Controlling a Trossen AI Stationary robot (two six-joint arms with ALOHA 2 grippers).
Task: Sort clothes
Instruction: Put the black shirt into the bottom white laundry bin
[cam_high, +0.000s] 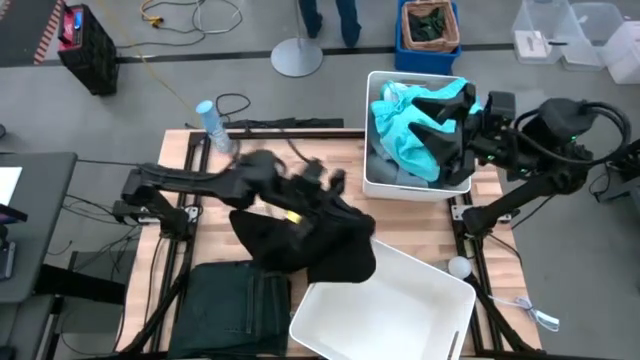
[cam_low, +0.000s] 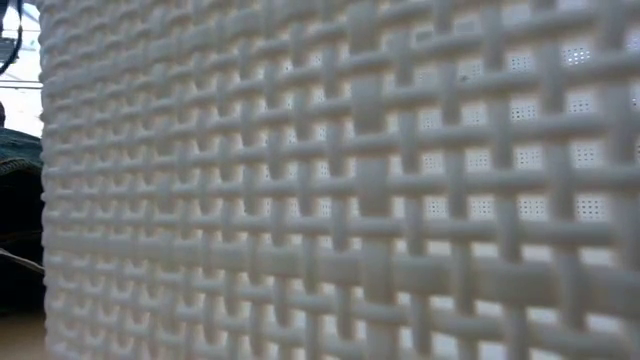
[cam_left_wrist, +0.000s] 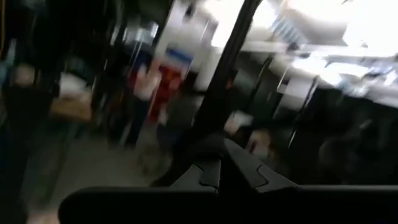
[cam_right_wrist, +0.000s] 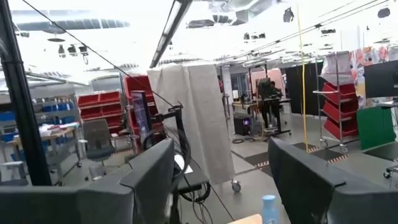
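Observation:
My left gripper (cam_high: 333, 182) reaches from the table's left to its middle, shut (cam_left_wrist: 221, 169), with the black top (cam_high: 305, 240) spread below it and over the far left corner of the near white bin (cam_high: 400, 310). The dark jeans (cam_high: 235, 305) lie folded on the table's near left, and their edge (cam_low: 15, 230) shows in the low view. The turquoise top (cam_high: 405, 135) lies in the far white bin (cam_high: 372, 95) on the pale blue denim piece (cam_high: 385, 172). My right gripper (cam_high: 468, 108) stands open (cam_right_wrist: 221, 180) above that bin's right side. My left gripper is shut on the black top, which spreads out beneath it. The gripper and the dark cloth run together from above, and the wrist view looks over the cloth, so the part held is hidden. The top's lower edge (cam_high: 350, 265) lies over the near bin's corner.
A clear bottle with a blue cap (cam_high: 212, 125) stands at the table's far left. The near bin's woven wall (cam_low: 350, 180) fills the low view. Beyond the table are a blue crate of dark clothes (cam_high: 428, 30) and a person's legs (cam_high: 330, 15).

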